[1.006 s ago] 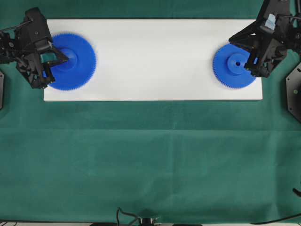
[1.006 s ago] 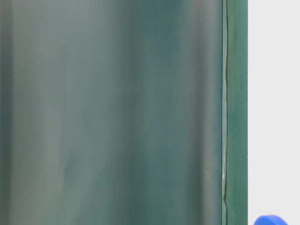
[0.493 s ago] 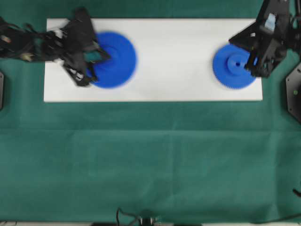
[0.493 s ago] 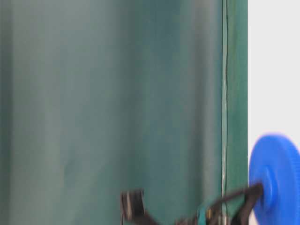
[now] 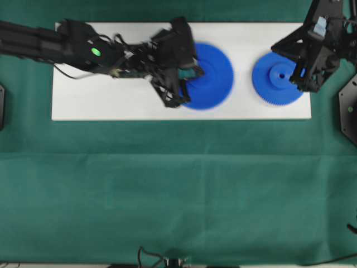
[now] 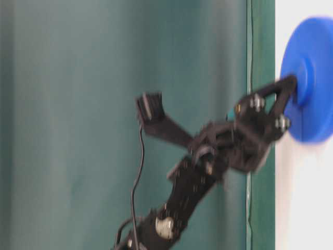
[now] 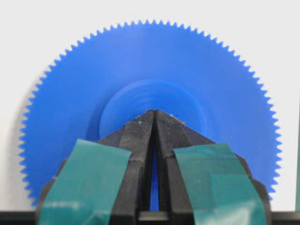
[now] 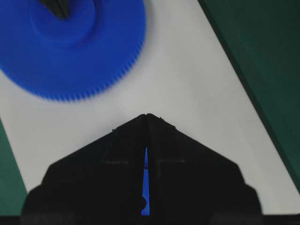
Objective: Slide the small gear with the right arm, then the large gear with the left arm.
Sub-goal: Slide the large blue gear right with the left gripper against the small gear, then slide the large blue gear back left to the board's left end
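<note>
The large gear (image 7: 150,112) lies flat on the white board (image 5: 111,100) straight ahead of the left gripper (image 7: 153,123), whose closed fingertips butt its hub to push it toward the small gear (image 5: 279,78), itself beneath the closed right gripper (image 8: 146,117).

No legible text, labels, brands or numbers anywhere.

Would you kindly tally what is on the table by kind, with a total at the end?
Blue gears: 2, the large gear and the small gear
White boards: 1, the board
Black arms: 2, with left end effector and right end effector
Total: 5
</note>
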